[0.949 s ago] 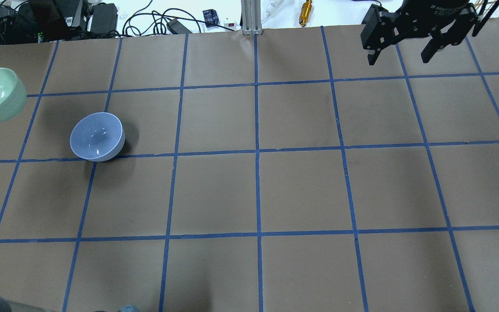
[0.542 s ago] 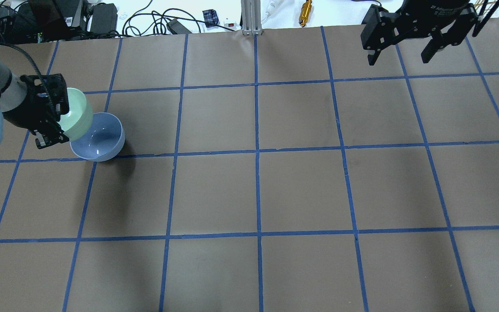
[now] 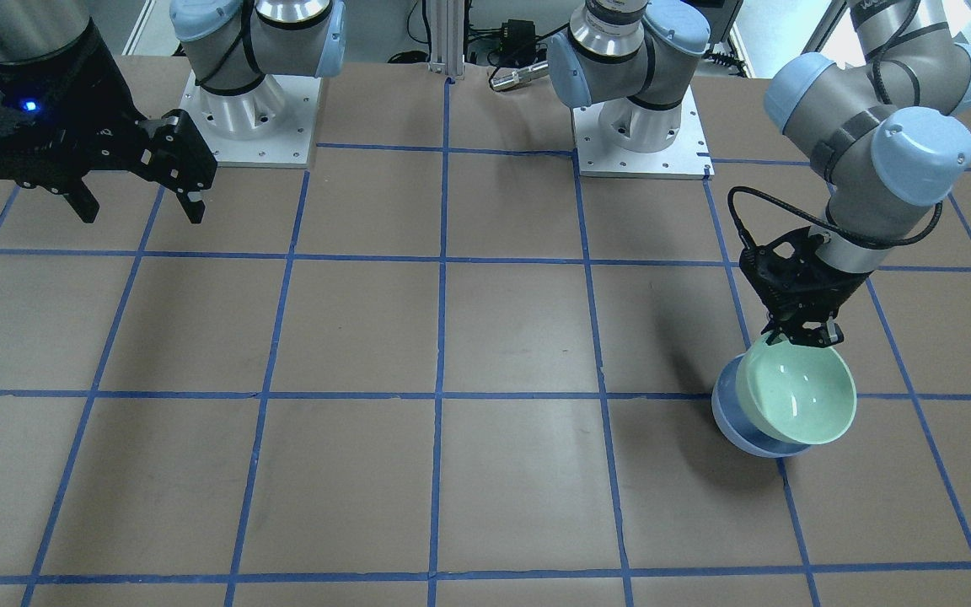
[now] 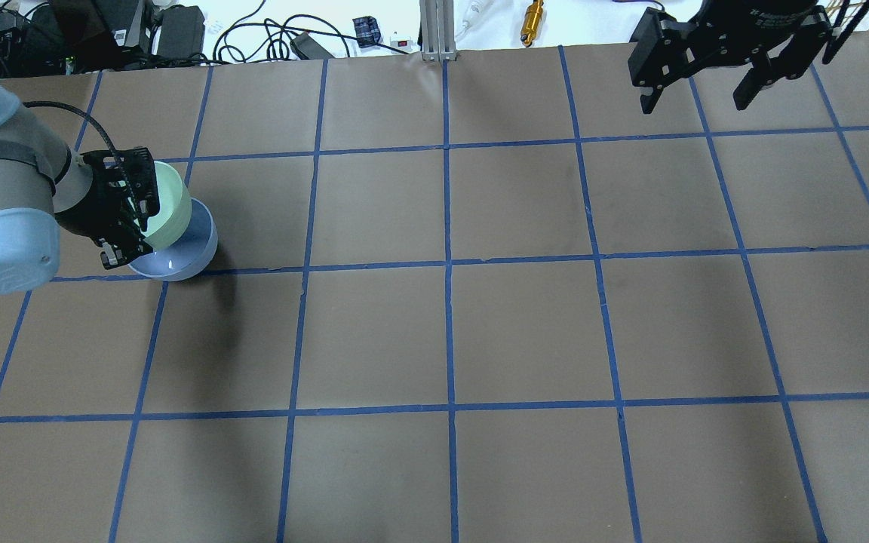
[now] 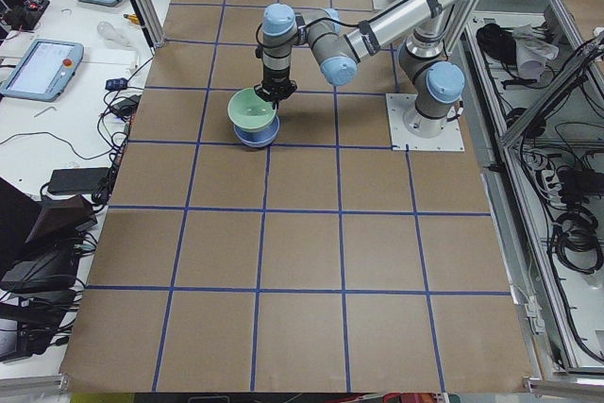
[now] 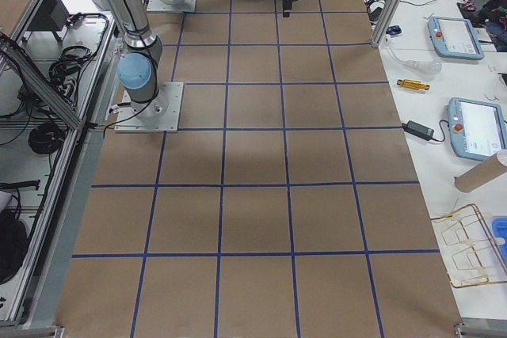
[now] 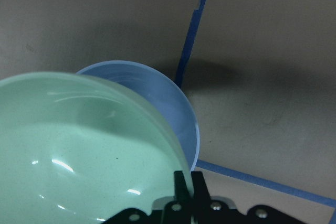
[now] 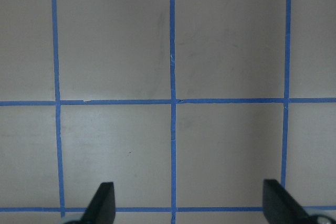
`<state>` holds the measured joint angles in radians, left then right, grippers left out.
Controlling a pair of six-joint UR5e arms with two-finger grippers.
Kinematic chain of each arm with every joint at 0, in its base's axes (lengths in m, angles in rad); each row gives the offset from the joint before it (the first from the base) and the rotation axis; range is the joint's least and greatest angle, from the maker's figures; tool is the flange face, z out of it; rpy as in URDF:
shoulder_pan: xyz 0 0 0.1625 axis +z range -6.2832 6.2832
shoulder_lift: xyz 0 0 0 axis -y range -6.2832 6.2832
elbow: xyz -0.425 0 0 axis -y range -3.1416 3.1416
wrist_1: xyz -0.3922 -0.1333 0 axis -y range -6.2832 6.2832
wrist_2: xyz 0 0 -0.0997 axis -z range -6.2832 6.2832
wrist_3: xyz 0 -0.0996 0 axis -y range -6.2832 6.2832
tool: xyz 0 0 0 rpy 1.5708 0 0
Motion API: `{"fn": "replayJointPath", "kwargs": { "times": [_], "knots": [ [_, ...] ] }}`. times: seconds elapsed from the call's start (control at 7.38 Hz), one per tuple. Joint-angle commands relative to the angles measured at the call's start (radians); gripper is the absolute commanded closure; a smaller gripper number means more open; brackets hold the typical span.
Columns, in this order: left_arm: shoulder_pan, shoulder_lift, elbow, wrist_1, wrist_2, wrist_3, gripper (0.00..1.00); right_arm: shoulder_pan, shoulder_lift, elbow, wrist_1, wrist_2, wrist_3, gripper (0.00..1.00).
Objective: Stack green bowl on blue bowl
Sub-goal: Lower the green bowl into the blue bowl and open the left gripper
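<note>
The mint-green bowl (image 3: 799,395) hangs tilted from my left gripper (image 3: 799,339), which is shut on its rim. It hovers over the pale blue bowl (image 3: 738,426) on the table and covers most of it. In the overhead view the green bowl (image 4: 170,210) overlaps the blue bowl (image 4: 182,260), with the left gripper (image 4: 133,215) at its left. The left wrist view shows the green bowl (image 7: 79,156) in front of the blue bowl (image 7: 168,114). My right gripper (image 4: 698,90) is open and empty, high at the far right, and also shows in the front view (image 3: 140,206).
The table is brown paper with a blue tape grid (image 4: 447,260). The two arm bases (image 3: 641,126) stand at the robot's edge. Cables and tools (image 4: 268,34) lie beyond the far edge.
My left gripper has carried the green bowl rightward from the table's left edge until it overlaps the blue bowl. The right arm has not moved.
</note>
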<state>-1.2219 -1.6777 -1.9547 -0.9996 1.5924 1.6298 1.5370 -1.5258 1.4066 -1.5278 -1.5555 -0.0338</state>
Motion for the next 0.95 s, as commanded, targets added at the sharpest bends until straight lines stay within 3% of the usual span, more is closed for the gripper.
{"fn": "replayJointPath", "kwargs": {
  "times": [0.0, 0.41, 0.68, 0.81],
  "knots": [
    [0.004, -0.01, 0.0, -0.002, 0.003, 0.002, 0.02, 0.0, 0.001, 0.0, 0.0, 0.0, -0.001, 0.0],
    [-0.002, 0.057, 0.074, -0.074, 0.001, -0.06, 0.02, 0.0, 0.001, 0.0, 0.0, -0.002, -0.002, 0.0],
    [-0.017, 0.104, 0.201, -0.291, -0.012, -0.218, 0.02, 0.0, 0.001, 0.0, 0.0, -0.002, -0.002, 0.0],
    [-0.042, 0.125, 0.241, -0.374, -0.075, -0.313, 0.02, 0.0, 0.001, 0.0, 0.0, -0.002, -0.002, 0.0]
  ]
}}
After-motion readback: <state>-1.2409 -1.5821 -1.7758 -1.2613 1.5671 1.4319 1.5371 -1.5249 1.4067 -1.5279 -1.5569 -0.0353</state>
